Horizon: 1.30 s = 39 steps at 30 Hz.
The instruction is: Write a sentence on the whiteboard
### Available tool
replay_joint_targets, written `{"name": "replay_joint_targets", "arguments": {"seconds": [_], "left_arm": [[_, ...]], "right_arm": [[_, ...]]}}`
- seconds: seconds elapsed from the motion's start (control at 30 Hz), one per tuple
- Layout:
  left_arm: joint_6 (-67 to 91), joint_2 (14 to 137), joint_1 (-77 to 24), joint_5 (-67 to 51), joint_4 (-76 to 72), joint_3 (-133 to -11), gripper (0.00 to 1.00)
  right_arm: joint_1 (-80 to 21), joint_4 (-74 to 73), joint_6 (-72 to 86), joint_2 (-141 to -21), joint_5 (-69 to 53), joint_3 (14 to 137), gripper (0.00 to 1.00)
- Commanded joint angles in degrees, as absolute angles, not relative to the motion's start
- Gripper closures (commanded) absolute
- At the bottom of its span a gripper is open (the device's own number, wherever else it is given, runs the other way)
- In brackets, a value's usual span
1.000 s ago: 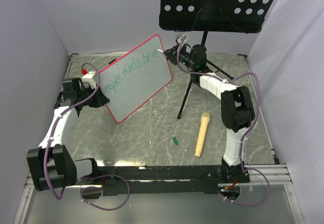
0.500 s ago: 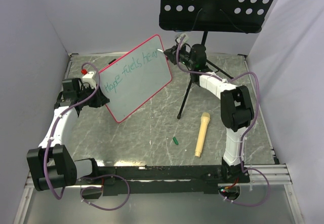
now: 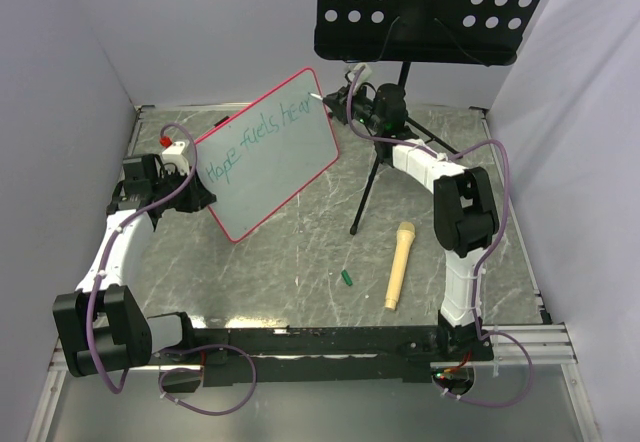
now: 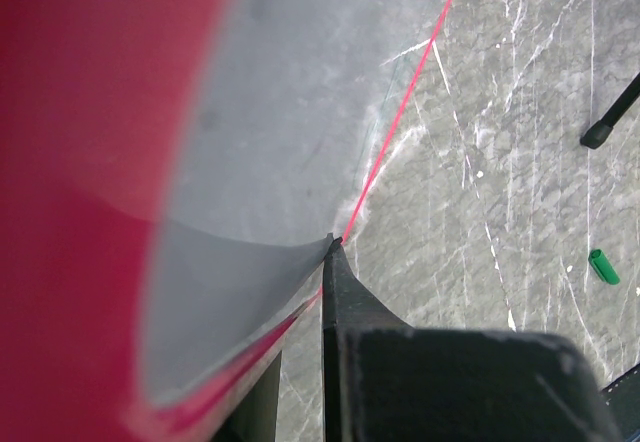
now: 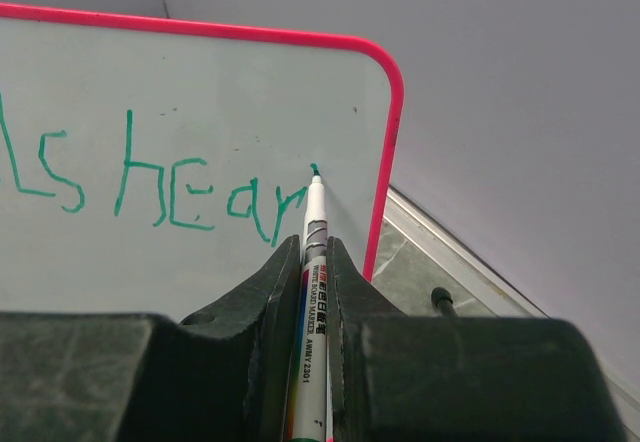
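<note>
The whiteboard [image 3: 275, 167], pink-framed, stands tilted on the table's left half. My left gripper [image 3: 196, 198] is shut on its lower left edge. In the left wrist view the pink frame [image 4: 400, 112] runs in between my left gripper's [image 4: 300, 307] fingers, very close and blurred. The sentence [image 3: 255, 140] in teal reads "Hope fuels hear". My right gripper [image 3: 343, 102] is shut on a white marker [image 5: 313, 237]. Its green tip touches the whiteboard [image 5: 200, 82] just right of the "r" in the sentence [image 5: 200, 197], near the top right corner.
A black perforated music stand tray [image 3: 430, 7] hangs over the back right, its pole and legs [image 3: 372, 187] behind my right arm. A yellow microphone [image 3: 398, 264] and a green marker cap [image 3: 346, 278] lie on the table. The cap [image 4: 603, 266] also shows in the left wrist view.
My right gripper has crept slightly with the marker at the board's top right corner. The whiteboard and left arm have stayed put.
</note>
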<state>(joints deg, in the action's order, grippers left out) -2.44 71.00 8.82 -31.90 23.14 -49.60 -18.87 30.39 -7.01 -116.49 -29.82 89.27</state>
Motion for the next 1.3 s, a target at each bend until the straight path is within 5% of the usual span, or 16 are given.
{"name": "replay_joint_targets", "arguments": {"seconds": [0.0,1.27], "left_arm": [[-16.52,75.23,9.58,-6.42,33.75,-44.47,0.99],[-16.26,75.50,9.40,-6.59,33.31,-44.38,0.99]], "right_arm": [[-18.63,31.90,-7.56,-116.98,-30.67,90.53,1.00],[-17.84,39.11,-4.31,-112.68,-30.76,86.66,1.00]]}}
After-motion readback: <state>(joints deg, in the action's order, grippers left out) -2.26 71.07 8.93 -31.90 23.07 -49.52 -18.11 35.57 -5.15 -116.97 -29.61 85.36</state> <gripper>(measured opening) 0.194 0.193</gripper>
